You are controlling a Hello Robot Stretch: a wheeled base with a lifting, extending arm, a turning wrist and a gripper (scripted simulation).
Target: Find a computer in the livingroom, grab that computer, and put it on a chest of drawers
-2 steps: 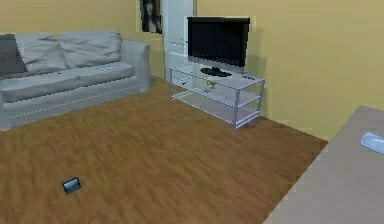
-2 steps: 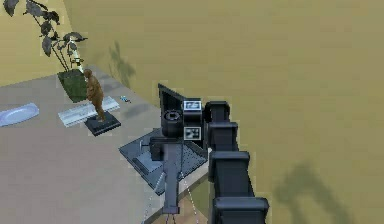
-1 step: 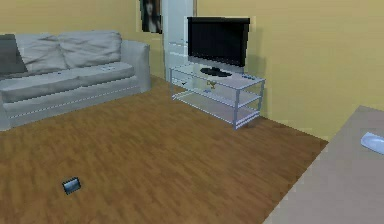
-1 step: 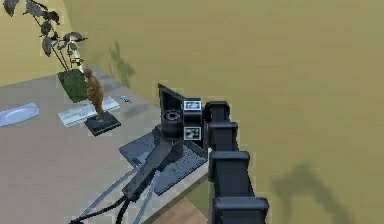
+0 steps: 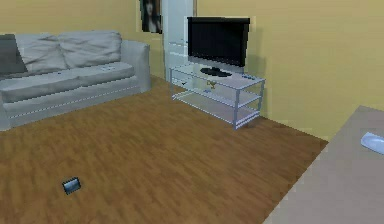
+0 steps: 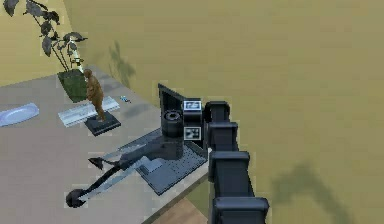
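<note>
An open laptop (image 6: pixel 165 165) lies on the grey tabletop (image 6: pixel 40 170) in the arm side view, its dark screen (image 6: pixel 170 103) standing upright at the back. The arm (image 6: pixel 235 185) rises from the bottom edge, right of the middle. My gripper (image 6: pixel 84 178) stretches left from the two white marker squares, across the laptop's base. With the laptop on the table right behind the gripper, I cannot tell whether it holds anything.
On the same table stand a brown statue (image 6: pixel 95 97), a potted plant (image 6: pixel 60 45), a flat white item (image 6: pixel 75 115) and a pale dish (image 6: pixel 18 115). The forward view has a grey sofa (image 5: pixel 70 70), a TV (image 5: pixel 218 42) on a white stand (image 5: pixel 220 90), and a small dark object (image 5: pixel 72 185) on wooden floor.
</note>
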